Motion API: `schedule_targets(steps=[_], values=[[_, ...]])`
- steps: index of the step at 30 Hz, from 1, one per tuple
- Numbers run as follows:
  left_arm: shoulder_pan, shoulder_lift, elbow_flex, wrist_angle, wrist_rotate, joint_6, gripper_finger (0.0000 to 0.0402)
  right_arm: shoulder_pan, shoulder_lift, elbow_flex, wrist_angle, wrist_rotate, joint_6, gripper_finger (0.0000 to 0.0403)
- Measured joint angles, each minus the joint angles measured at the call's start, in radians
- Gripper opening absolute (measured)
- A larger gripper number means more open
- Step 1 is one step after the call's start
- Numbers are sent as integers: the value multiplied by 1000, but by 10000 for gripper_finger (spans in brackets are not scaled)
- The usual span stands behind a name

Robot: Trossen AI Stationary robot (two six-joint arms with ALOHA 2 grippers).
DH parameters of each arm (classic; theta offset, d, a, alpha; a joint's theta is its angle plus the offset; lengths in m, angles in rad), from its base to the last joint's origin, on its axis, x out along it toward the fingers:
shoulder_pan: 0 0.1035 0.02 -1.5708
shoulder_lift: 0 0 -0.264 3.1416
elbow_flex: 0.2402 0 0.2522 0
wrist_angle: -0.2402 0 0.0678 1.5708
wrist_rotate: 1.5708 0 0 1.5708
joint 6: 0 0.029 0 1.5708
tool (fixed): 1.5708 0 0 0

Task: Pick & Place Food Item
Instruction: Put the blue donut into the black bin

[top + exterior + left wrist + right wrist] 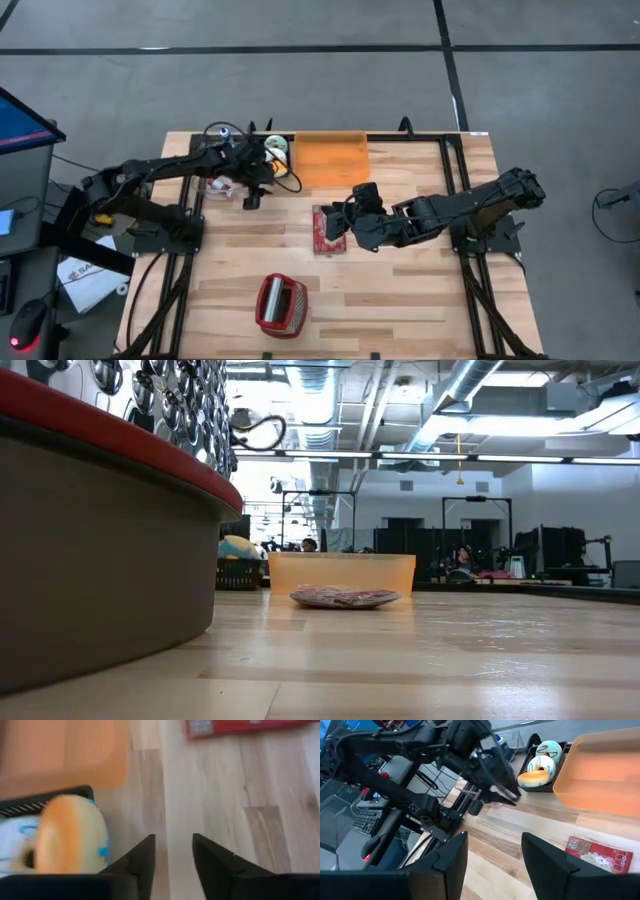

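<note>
Tabletop (400, 300): pale wooden planks filling the centre of the high view, with both arm bases bolted at its left and right edges.
Orange tray (330, 160): empty, at the upper centre of the high view, its left edge touching the black basket (278, 160).
Red basket (280, 304): lower centre of the high view, well apart from both arms; it also fills the left of the low view.
Red food packet (328, 229): flat on the tabletop at centre frame, just below the tray, close beside the right gripper (350, 215).
Doughnuts (536, 772): soft toy food in the black basket, one orange-brown, one with blue icing.
Left gripper (252, 196): just below the black basket, fingers apart with nothing between them, over bare wood.
Right gripper: waiting above the packet, fingers spread, holding nothing.
Risk: the left gripper sits beside the basket, not over it; closing here would catch only air, and pushing in could shove the basket against the tray.
Writing: print on the packet is too small to read.
</note>
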Motion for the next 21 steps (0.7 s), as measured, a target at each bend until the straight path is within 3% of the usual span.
schedule_targets(steps=[6,11,21], values=[[0,101,0,59,-46,-28,59,1,0,0,-12,0,10,175],[5,106,0,127,-97,-47,11,13,0,0,-32,0,28,169],[106,88,61,173,-176,-64,5,13,0,0,-37,0,29,163]])
